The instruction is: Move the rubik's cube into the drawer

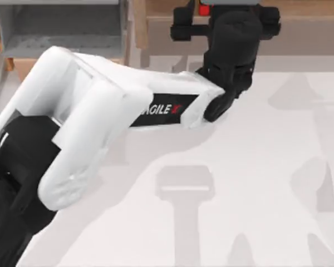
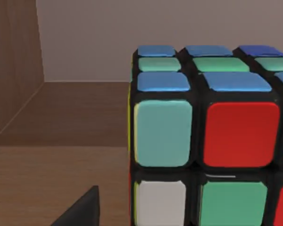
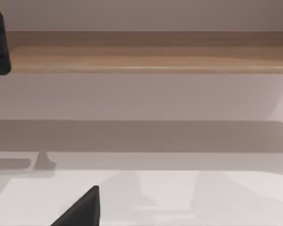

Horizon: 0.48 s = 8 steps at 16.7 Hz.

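Note:
The rubik's cube [image 2: 207, 136] stands on a brown wooden surface, very close in the left wrist view, showing red, green, white and blue stickers in a black grid. From above, only a red corner of the cube [image 1: 203, 10] peeks out past my left gripper [image 1: 210, 16], which reaches to the table's far edge. The gripper is open: one dark fingertip [image 2: 80, 212] stays apart from the cube's side. The drawer [image 1: 61, 28], with grey inner walls, sits at the far left, apart from the gripper. My right gripper is open over the table, with one fingertip [image 3: 82, 209] in its wrist view.
A long wooden shelf [image 1: 300, 28] runs along the far side, and the right wrist view sees the shelf [image 3: 141, 56] above the white table [image 1: 239, 183]. My left arm's white link [image 1: 100, 111] crosses the table's left half.

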### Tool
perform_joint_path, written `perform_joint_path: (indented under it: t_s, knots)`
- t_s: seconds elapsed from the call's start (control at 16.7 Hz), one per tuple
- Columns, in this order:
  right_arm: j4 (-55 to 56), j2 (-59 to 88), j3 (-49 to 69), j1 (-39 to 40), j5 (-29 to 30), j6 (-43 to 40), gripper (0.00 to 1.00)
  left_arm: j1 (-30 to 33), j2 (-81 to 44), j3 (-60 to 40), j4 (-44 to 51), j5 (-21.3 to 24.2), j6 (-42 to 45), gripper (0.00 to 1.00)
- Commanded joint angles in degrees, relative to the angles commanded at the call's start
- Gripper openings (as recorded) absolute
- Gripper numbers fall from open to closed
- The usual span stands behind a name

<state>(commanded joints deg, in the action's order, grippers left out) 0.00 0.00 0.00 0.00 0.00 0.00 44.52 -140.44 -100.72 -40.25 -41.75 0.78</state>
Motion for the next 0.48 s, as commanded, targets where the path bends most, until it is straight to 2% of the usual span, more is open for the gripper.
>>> perform_joint_path:
  t_s: [0.24, 0.48]
  knots:
    - [0.0, 0.0, 0.0, 0.0, 0.0, 0.0, 1.00, -1.7, -3.6, -6.9, 3.3, 1.8, -0.1, 1.00]
    - [0.0, 0.0, 0.0, 0.0, 0.0, 0.0, 1.00, -1.8, -3.8, -7.3, 3.5, 1.9, -0.1, 1.00]
